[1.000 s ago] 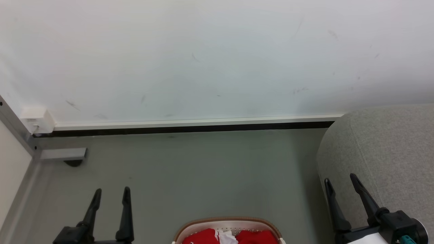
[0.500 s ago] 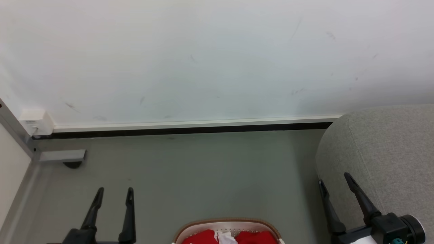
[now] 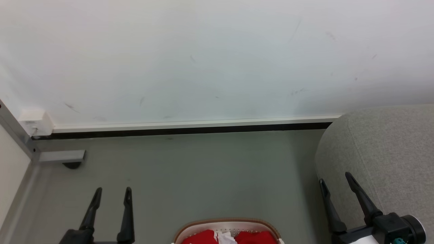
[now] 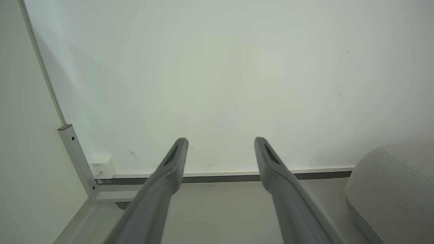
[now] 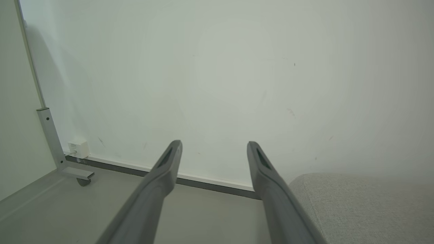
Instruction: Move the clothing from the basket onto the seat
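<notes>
The basket (image 3: pixel 227 223), white with a brown braided rim, peeks in at the bottom middle of the head view. Red clothing (image 3: pixel 252 238) with a white patch lies inside it, mostly cut off by the frame edge. The grey seat (image 3: pixel 390 149) bulges in at the right; it also appears at the right of the left wrist view as the seat (image 4: pixel 396 183) and low right in the right wrist view as the seat (image 5: pixel 366 206). My left gripper (image 3: pixel 113 193) stands open left of the basket, empty. My right gripper (image 3: pixel 335 179) is open in front of the seat's side, empty.
A white wall (image 3: pixel 210 57) with a dark baseboard (image 3: pixel 183 129) closes off the far side. A grey metal frame post (image 3: pixel 15 135) with a foot and caster (image 3: pixel 62 157) stands at the left corner, next to a small white box (image 3: pixel 35 122). Grey floor (image 3: pixel 203 176) lies between.
The head view has shifted slightly. My right gripper sits in almost the same place in view as a second ago; the left gripper barely differs. Both stay open.
</notes>
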`<state>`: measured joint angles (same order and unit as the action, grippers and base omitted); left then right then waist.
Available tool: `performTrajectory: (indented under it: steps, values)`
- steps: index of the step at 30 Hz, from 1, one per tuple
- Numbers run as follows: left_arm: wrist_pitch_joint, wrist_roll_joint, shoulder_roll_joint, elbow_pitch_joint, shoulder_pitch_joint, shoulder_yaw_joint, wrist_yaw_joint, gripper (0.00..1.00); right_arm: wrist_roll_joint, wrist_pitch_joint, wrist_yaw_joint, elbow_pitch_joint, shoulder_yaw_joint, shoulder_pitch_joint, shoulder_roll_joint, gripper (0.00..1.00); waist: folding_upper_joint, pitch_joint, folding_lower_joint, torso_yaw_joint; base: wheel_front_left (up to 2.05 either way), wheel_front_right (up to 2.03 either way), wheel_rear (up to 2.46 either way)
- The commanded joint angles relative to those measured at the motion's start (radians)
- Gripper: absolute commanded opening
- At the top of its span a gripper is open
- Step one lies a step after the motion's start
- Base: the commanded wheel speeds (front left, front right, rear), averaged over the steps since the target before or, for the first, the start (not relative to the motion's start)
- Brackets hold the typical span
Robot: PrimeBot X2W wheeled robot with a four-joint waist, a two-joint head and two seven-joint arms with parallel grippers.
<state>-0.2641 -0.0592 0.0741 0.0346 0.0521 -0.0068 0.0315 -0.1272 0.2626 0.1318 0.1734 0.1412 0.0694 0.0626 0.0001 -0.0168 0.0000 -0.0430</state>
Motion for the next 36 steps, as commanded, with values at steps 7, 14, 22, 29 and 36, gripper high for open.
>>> performTrajectory:
  steps: [7,14,22,29,36]
  values:
    - [-0.001,-0.01,-0.006,-0.001,0.016,0.018,-0.012,1.0,-0.018,0.003,-0.002,-0.003,-0.005,-0.005,-0.003,1.0,-0.0001,0.005,0.0,-0.017,0.0,0.0,0.0]
    - [-0.001,-0.03,-0.014,0.012,0.007,0.024,-0.031,1.0,-0.036,0.003,-0.002,-0.021,-0.023,0.011,-0.005,1.0,-0.0001,0.035,0.0,-0.072,0.0,0.0,0.0]
    - [-0.001,-0.061,-0.018,0.128,-0.066,-0.005,-0.077,1.0,-0.073,0.002,-0.002,-0.052,-0.049,0.047,-0.009,1.0,-0.0001,0.12,0.0,-0.14,0.0,0.0,0.0]
    - [-0.001,-0.004,0.001,0.303,-0.183,-0.061,-0.099,1.0,-0.152,0.001,-0.002,-0.099,-0.093,0.097,-0.013,1.0,-0.0001,0.232,0.0,-0.196,0.0,0.0,0.0]
    - [0.065,0.062,0.058,0.516,-0.326,-0.16,-0.135,1.0,-0.196,0.001,-0.002,-0.164,-0.105,0.152,-0.012,1.0,-0.0001,0.372,0.0,-0.248,0.0,0.0,0.0]
